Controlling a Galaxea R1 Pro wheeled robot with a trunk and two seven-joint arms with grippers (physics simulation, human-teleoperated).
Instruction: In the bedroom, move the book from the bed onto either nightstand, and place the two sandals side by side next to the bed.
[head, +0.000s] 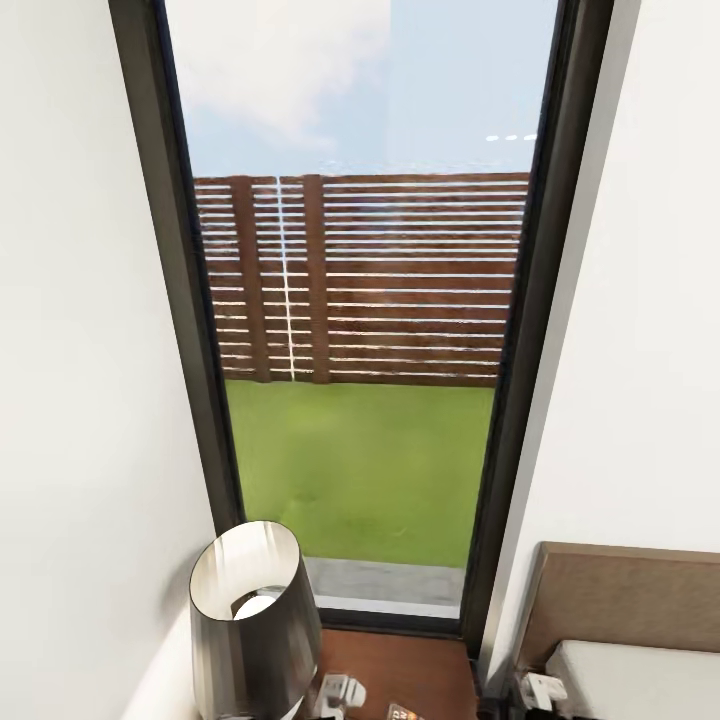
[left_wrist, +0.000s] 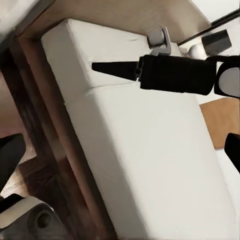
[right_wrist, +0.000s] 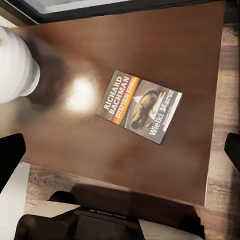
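Seen from the head: tall dark-framed glass door (head: 170, 300) straight ahead at 12 o'clock, brown slatted wooden fence (head: 400, 280) and green lawn (head: 360, 480) beyond it, white walls on both sides. At 7 o'clock, glossy silver-grey conical table lamp (head: 250, 620) standing on the dark reddish-brown wooden nightstand (head: 400, 670). At 5 o'clock, brown wooden headboard and light-grey mattress of the bed (head: 620, 680).

From the right wrist: small thin paperback book with dark cover, orange band and white lettering (right_wrist: 139, 106) lying flat, face up, on the nightstand top (right_wrist: 190, 45), well apart from the lamp (right_wrist: 15, 65), with a bright glare patch between the two. Right gripper (right_wrist: 120, 150) held above the nightstand, black fingertips at opposite picture edges, spread wide, gripping nothing.

From the left wrist: mattress (left_wrist: 150, 165) with dark wooden frame alongside, a black robot arm link (left_wrist: 175, 74) crossing in front of it. Left gripper (left_wrist: 120, 155) over the bed, fingertips far apart at the picture edges, wide and unladen.
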